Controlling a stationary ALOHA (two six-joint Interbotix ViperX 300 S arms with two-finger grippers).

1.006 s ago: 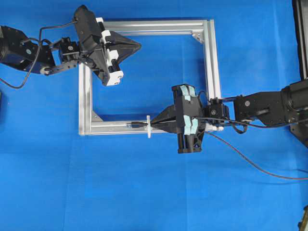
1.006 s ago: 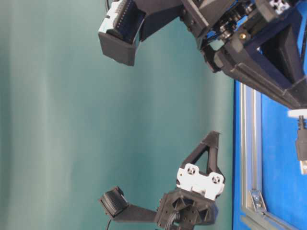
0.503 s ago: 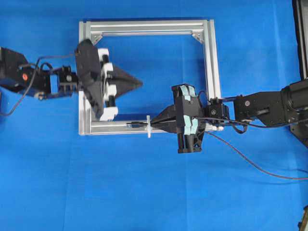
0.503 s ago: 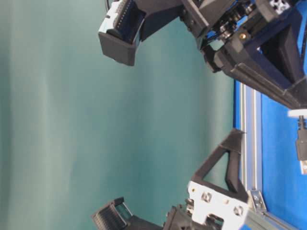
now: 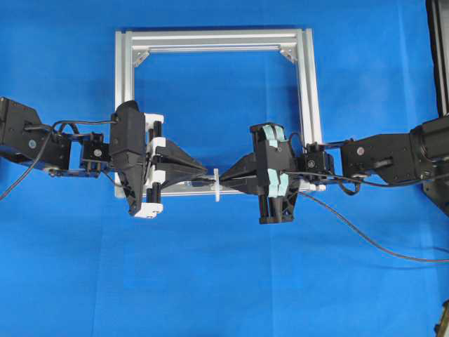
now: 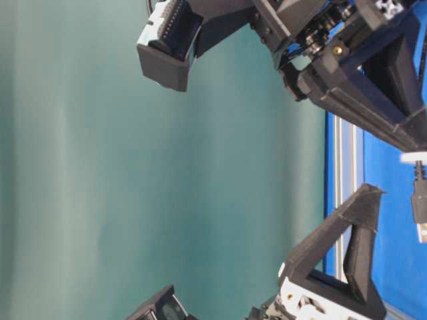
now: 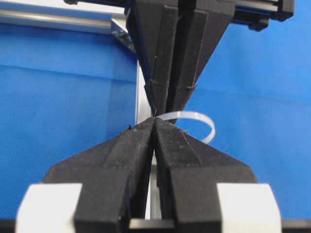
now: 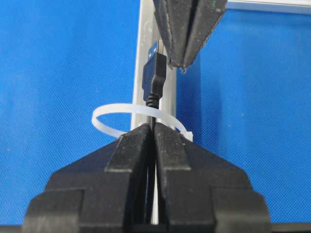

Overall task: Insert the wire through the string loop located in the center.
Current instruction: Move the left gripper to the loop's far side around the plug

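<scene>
**Plug end through the loop, both grippers tip to tip**

The long thin black wire (image 5: 365,239) runs lengthwise along the lower bar of the square silver aluminium frame (image 5: 306,91), its small dark plug with a metal tip (image 8: 154,73) pointing toward the left arm. In the right wrist view the plug is rectangular and ribbed at its neck, with the metal end foremost. It has passed through the tiny white upright string loop (image 5: 217,184), a thin pale plastic band standing on the lower bar near that bar's middle; the cable crosses the ring's opening.

The right gripper (image 8: 153,130) sits just on the right side of the loop, jaws pressed together and pinching the wire right behind the plug. The left gripper (image 5: 205,170) lies on the loop's other side, jaws closed with nothing seen between them, its tip just beside the plug's dark body. The frame rests on a blue cloth surface (image 5: 224,295).
</scene>
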